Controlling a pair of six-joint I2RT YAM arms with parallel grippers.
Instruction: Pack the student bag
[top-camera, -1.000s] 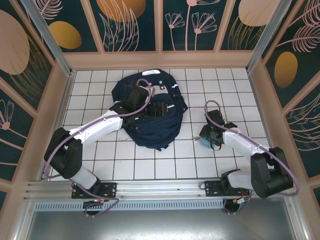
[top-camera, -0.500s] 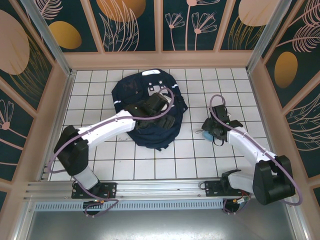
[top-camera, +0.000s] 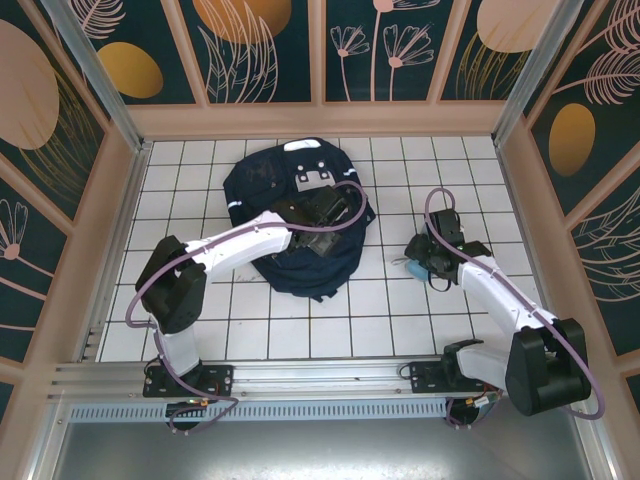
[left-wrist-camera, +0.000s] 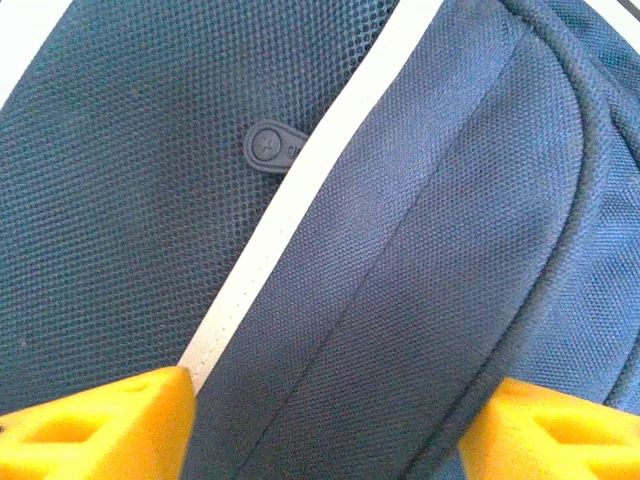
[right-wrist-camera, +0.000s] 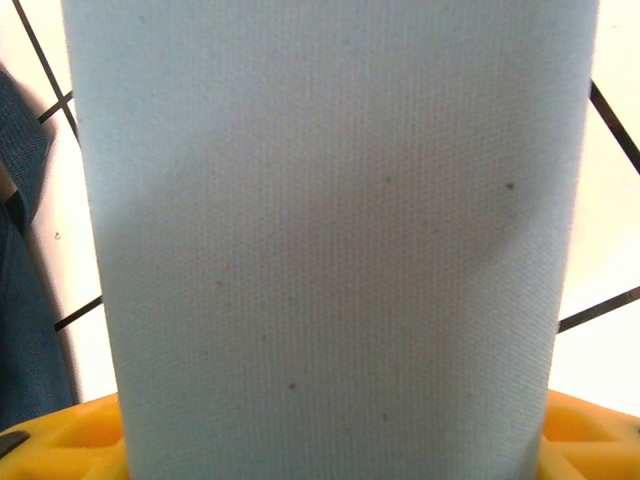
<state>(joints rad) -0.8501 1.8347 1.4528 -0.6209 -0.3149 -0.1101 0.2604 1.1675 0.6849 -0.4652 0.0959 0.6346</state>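
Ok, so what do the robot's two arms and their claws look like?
The left arm and right arm each have white links between chunky black joints, with a thin purple cable looping alongside. The left claw and right claw have bright yellow fingers with moulded hollows.

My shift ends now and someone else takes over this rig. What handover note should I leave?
Left gripper: jaws apart, low over the student bag's navy fabric; no clear grip.
Right gripper: shut on a pale grey fabric item, to the right of the bag over the white tiled table.
Done: the item is gripped; the bag lies toward the table's far side.
Left: hold the bag's mouth open and put the item in. Whether anything is already inside cannot be seen.
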